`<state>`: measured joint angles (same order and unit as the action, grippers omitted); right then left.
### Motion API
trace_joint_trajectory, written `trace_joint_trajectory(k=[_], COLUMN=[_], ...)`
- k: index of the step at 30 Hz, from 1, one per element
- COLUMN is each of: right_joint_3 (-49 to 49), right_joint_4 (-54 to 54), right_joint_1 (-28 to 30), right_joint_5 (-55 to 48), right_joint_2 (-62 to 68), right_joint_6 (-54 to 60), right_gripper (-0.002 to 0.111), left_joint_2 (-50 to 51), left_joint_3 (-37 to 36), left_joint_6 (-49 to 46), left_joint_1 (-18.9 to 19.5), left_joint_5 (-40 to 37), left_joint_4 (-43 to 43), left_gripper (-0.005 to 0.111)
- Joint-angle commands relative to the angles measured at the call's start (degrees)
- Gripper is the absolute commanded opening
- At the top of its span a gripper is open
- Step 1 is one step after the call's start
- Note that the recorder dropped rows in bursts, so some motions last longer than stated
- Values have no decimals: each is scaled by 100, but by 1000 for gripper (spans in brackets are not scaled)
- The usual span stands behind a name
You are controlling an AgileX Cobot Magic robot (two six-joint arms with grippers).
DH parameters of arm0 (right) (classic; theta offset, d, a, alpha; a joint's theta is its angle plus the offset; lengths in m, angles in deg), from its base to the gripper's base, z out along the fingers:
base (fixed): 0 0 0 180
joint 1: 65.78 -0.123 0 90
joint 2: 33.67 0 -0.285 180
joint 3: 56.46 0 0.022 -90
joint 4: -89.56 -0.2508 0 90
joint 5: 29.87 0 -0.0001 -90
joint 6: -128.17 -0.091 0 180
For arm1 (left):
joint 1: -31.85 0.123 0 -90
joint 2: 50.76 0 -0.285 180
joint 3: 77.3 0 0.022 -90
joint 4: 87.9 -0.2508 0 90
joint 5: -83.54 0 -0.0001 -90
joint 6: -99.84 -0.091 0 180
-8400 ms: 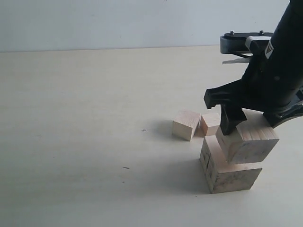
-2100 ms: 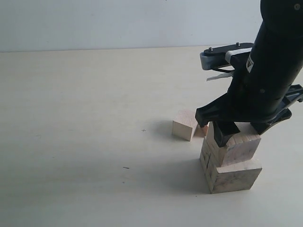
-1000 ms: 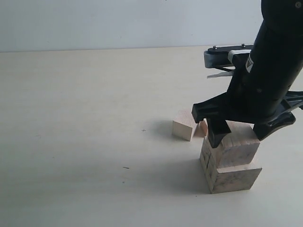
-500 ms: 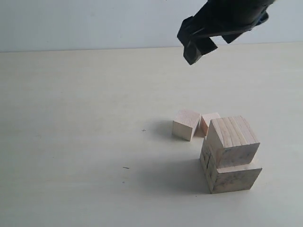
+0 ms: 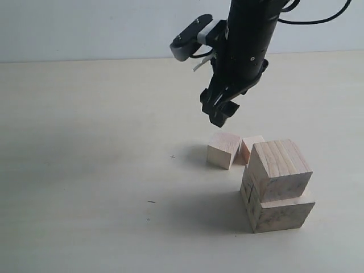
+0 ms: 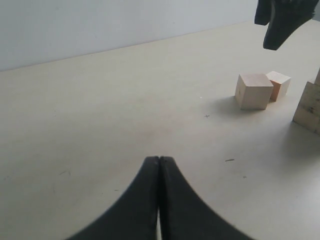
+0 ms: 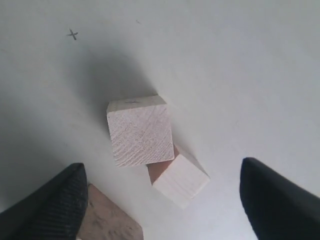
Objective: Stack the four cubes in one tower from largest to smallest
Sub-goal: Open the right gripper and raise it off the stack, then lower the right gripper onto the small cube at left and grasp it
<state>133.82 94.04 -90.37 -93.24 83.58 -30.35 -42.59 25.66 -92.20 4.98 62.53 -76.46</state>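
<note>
Right gripper [image 5: 220, 111] has let go of the second cube and swung from high over the stack to hover above the two loose cubes, its fingers spread wide and holding nothing. Nearest the exterior camera stands the stack: the second cube [image 5: 280, 168] resting on the big cube [image 5: 282, 213]. Just behind it and to the left, on the table [image 5: 85, 170], lies the third cube [image 5: 223, 150], with the small cube [image 5: 252, 147] touching it on the side toward the stack. Farther back and higher, the gripper hangs clear of both. Seen from the right wrist, the third cube [image 7: 141, 130] lies below and between the two fingers [image 7: 55, 200], nearer one than the other. Its faces are slightly skewed to the line along which they would close. The small cube [image 7: 180, 180], pressed against its corner, also falls inside that span. The third cube looks like the next pick, and a small shift and wrist turn would likely be needed so the small cube is not caught too. Left gripper [image 6: 159, 162] is pressed closed and empty, well apart on the left, so the right arm is nearer.
</note>
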Motion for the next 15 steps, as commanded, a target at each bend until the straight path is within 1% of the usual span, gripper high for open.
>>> trace_joint_trajectory(k=[1,7,15], right_joint_3=[66,66,75], right_joint_4=[97,74,7], right_joint_1=[-10,-10,-10], right_joint_5=[97,82,98], right_joint_2=[154,394,690], right_joint_6=[536,842,904], right_gripper=[78,78,78], left_joint_2=[-38,-38,-38], left_joint_3=[-18,-18,-18], left_joint_6=[-2,-2,-2], left_joint_1=[32,32,32], left_joint_5=[35,35,35], left_joint_4=[-15,-15,-15], left_gripper=[0,0,0])
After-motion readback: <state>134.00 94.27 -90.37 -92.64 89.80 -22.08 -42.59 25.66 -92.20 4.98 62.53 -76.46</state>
